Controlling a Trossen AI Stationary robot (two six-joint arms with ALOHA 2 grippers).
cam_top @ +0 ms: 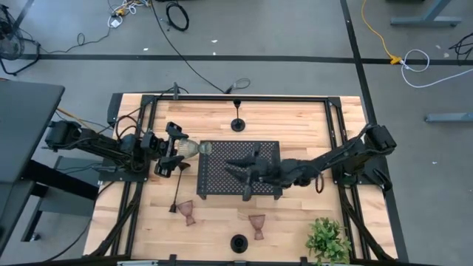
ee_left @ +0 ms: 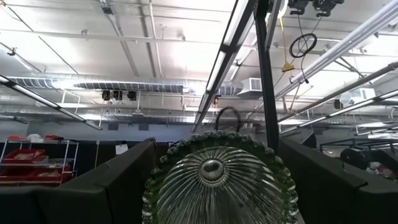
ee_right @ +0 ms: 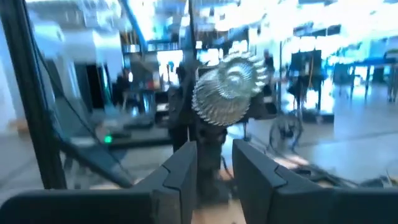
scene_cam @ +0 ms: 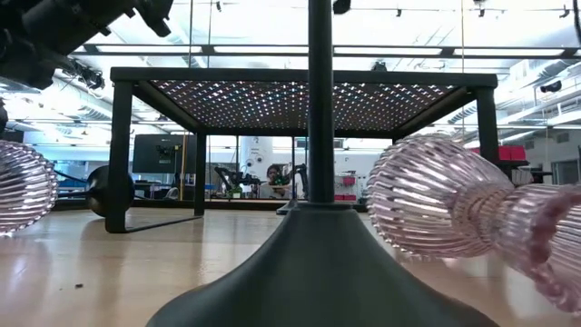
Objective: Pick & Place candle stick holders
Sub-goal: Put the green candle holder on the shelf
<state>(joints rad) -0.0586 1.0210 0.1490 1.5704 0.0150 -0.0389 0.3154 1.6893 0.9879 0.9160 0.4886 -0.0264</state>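
My left gripper (cam_top: 183, 149) is shut on the pale green glass holder (cam_top: 195, 149), just off the left edge of the black perforated tray (cam_top: 222, 186). My right gripper (cam_top: 235, 168) hovers over the tray, pointing left at the green holder (ee_right: 231, 87); its fingers stand a little apart with nothing between them. Two pinkish glass holders (cam_top: 187, 213) (cam_top: 256, 224) lie on their sides on the near part of the table. One black holder (cam_top: 238, 124) stands on its base at the far side and one (cam_top: 239, 242) at the near edge. A third (cam_top: 176, 198) lies on its side left of the tray. My left gripper pinches the green holder's ribbed bulb (ee_left: 155, 193) between its two fingers (ee_left: 118, 186), one on each side. The fingers come from the table's left, slanting upward, and lie along the holder. Its round end (ee_left: 212, 169) faces the wrist camera, and it is lifted clear of the table.
The tray stands on legs (scene_cam: 121, 154) in the middle of the table, a raised platform. A small leafy plant (cam_top: 327, 238) sits at the near right corner. Black rails (cam_top: 336, 125) run along the table's sides. People show far behind in the room.
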